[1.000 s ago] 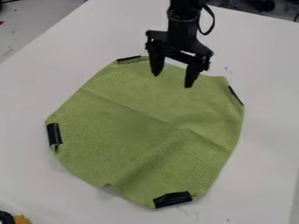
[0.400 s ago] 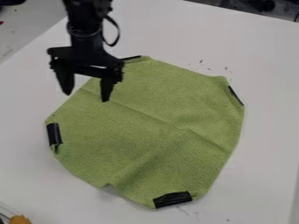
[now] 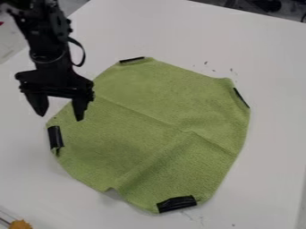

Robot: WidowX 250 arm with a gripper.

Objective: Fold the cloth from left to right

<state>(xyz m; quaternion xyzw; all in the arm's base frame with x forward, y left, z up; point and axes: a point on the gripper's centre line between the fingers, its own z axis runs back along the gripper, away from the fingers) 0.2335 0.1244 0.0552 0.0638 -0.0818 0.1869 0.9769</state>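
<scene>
Logging my gripper [image 3: 60, 117]: shifted left and lower in view since earlier frame; jaws wide apart, holding nothing, near left black strip [image 3: 55, 137]. Cloth [image 3: 155, 103]: spread on table [image 3: 263, 179], unmoved.

Camera view: set above the white table [image 3: 272, 152], looking down at a slant toward its far edge, at fairly close range (the green cloth [image 3: 149, 134] lies centrally, the arm [image 3: 49, 51] upper left).
</scene>
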